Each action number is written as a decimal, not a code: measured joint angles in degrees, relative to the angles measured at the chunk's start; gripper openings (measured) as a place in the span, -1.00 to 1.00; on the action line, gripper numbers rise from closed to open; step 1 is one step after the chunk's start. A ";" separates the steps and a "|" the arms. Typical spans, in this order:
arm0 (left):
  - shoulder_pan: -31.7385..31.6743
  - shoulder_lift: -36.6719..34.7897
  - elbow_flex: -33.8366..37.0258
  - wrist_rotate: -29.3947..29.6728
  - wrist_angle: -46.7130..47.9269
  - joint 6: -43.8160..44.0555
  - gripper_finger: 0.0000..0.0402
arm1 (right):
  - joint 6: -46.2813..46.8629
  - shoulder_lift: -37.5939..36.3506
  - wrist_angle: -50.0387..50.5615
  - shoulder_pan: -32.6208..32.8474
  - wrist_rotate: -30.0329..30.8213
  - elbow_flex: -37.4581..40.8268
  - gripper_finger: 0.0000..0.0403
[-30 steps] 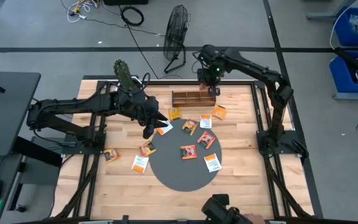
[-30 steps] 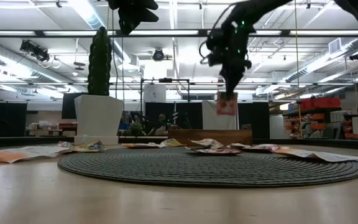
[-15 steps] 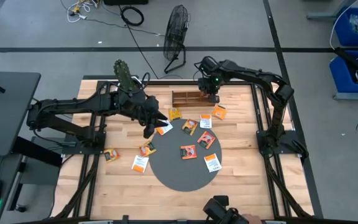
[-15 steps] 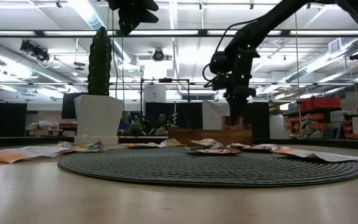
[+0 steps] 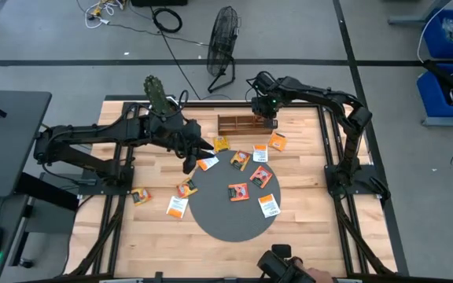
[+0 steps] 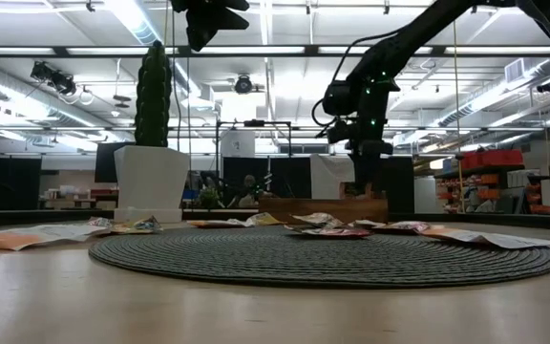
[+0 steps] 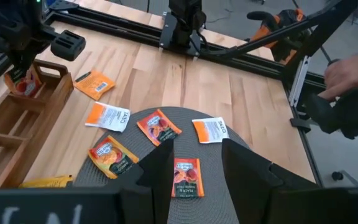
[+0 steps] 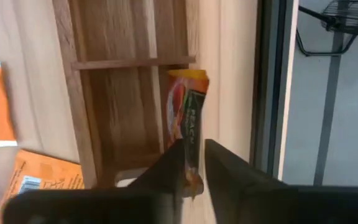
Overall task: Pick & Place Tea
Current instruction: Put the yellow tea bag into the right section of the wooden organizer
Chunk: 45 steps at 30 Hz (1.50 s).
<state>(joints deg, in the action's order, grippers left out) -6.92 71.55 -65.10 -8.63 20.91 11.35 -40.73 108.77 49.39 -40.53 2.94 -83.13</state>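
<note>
1. Right hand (image 5: 267, 118) is down in the end compartment of the wooden tray (image 5: 234, 124), its fingers (image 8: 225, 168) slightly parted on either side of a tea sachet (image 8: 187, 118) standing on edge; a firm grip I cannot tell.
2. Left hand (image 5: 189, 161) hangs over the round mat (image 5: 234, 212), partly open, holding nothing.
3. Other sachets (image 5: 238, 192) lie scattered across mat and surface (image 5: 297, 181).

Light: bright, even, from ceiling strip lamps (image 6: 132, 14) | shadows: soft | low view: foreground blurred | wrist views: slightly soft
</note>
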 joint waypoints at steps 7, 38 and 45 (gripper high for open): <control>0.00 0.00 0.00 0.00 0.00 -0.64 -0.31 | -0.04 -0.02 1.45 0.02 -0.26 -1.99 -0.15; 0.01 0.02 0.00 0.44 2.05 -4.57 -0.31 | 38.40 -23.81 -7.08 9.89 -5.09 28.02 -0.23; 0.00 0.02 0.00 0.44 2.05 -4.59 -0.31 | 38.17 -23.61 -14.12 10.39 -0.52 36.71 -0.21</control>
<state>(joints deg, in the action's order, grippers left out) -6.92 71.57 -65.10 -8.19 22.96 6.76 -2.56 85.17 35.27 -30.14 2.41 -46.42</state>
